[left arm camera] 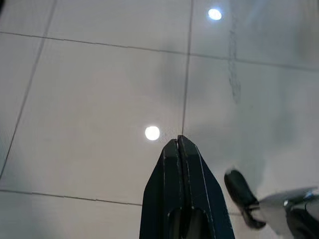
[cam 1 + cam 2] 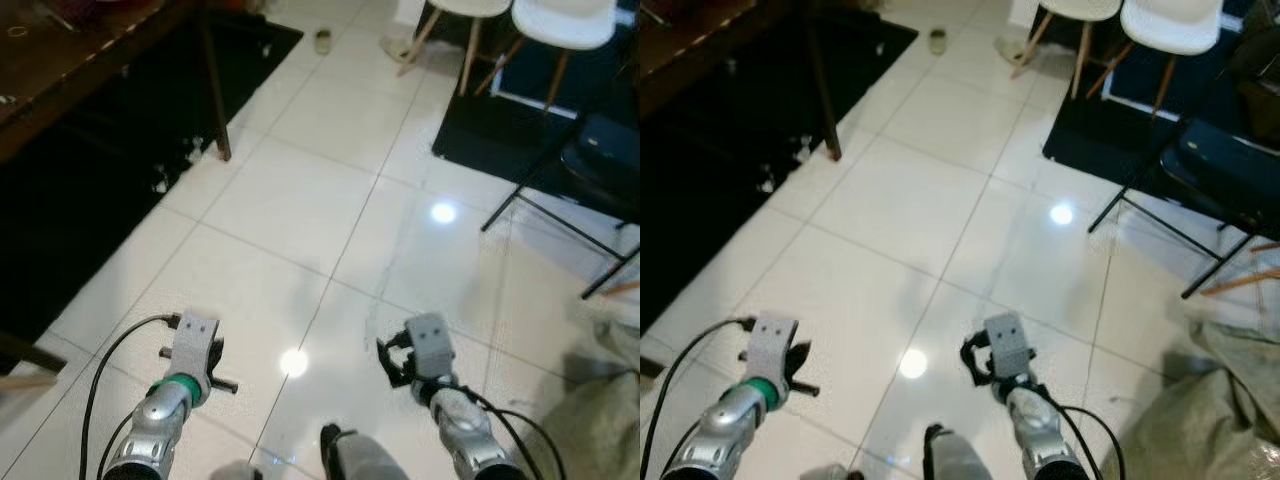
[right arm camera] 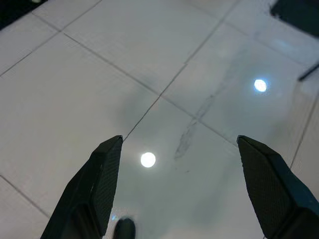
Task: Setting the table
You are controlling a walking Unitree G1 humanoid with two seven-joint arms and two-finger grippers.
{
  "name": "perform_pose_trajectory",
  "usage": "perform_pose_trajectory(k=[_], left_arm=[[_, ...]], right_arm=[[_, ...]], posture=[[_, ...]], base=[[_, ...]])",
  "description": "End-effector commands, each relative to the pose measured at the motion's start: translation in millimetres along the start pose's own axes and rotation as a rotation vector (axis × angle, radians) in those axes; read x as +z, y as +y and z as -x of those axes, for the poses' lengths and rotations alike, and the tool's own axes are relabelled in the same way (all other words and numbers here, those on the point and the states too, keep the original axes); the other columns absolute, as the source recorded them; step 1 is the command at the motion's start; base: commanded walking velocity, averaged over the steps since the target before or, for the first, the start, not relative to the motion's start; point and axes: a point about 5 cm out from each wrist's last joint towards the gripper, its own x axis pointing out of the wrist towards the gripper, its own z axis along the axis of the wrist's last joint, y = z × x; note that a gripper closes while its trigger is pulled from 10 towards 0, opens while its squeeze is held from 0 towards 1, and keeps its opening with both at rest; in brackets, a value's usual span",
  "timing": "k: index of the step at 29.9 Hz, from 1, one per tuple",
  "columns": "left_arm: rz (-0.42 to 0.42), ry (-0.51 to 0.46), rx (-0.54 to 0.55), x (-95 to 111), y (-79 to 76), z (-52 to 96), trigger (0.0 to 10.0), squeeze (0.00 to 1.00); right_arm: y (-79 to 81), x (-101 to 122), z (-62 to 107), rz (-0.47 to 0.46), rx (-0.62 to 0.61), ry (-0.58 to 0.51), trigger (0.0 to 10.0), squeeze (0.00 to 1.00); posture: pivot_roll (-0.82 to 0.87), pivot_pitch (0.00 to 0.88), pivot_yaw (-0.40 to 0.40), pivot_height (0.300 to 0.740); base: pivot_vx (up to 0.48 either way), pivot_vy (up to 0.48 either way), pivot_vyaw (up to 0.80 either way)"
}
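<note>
here, from the left eye view, the robot looks down on a glossy white tiled floor [image 2: 300, 210], with both silver arms held low at the bottom edge. the left gripper [image 2: 190, 345] hangs over the tiles on the left and the right gripper [image 2: 405, 355] on the right; neither touches or holds anything. a dark wooden table [image 2: 70, 60] fills the top left corner, one leg [image 2: 215, 95] standing on the tiles at the edge of a black rug [image 2: 110, 190]. two white chairs [image 2: 560, 25] stand at the top right, with a dark folding chair [image 2: 600, 160] below them, and a small slipper [image 2: 322, 40] lies near the top edge. the right eye view gives the same scene, with a pale crumpled cloth [image 2: 1210, 410] in the bottom right corner. in the left wrist view the two black fingers [image 1: 172, 189] are pressed together with no gap, empty, above bare tile and a bright ceiling-light reflection [image 1: 152, 133]. in the right wrist view the fingers [image 3: 94, 189] stand wide apart, nothing between them, over the tiles.
</note>
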Motion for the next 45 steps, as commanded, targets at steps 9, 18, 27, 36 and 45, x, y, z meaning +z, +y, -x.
perform_pose_trajectory(k=[9,18,27,36,45], left_arm=[[-0.011,0.022,0.004,-10,-0.2,3.5,10.0,0.0],[-0.048,-0.026,-0.022,-3,-2.9,0.4,10.0,0.0],[-0.105,-0.06,-0.015,2,-3.3,-1.3,10.0,0.0],[-0.108,-0.06,-0.008,1,-2.5,-1.7,10.0,0.0],[-0.112,-0.063,-0.006,1,-2.3,-1.5,10.0,0.0]], right_arm=[[1.9,-9,3.3,-0.022,0.005,0.033,10.0,0.0],[1.7,-5,1.0,-0.017,0.006,0.01,10.0,0.0],[2.6,-4,0.1,-0.019,0.006,0.003,10.0,0.0],[2.8,-4,-0.1,-0.019,0.005,0.005,10.0,0.0],[3.0,-5,0.5,-0.017,0.004,0.008,10.0,0.0]], posture=[[-0.01,0.127,0.035,0.74],[-0.01,0.111,0.041,0.74],[-0.01,0.107,0.044,0.74],[-0.01,0.106,0.045,0.74],[-0.01,0.111,0.046,0.74]], base=[[0.0,0.0,-0.71],[0.0,0.0,0.0],[0.149,0.0,0.0],[0.368,0.0,0.0],[0.342,0.0,0.0]])
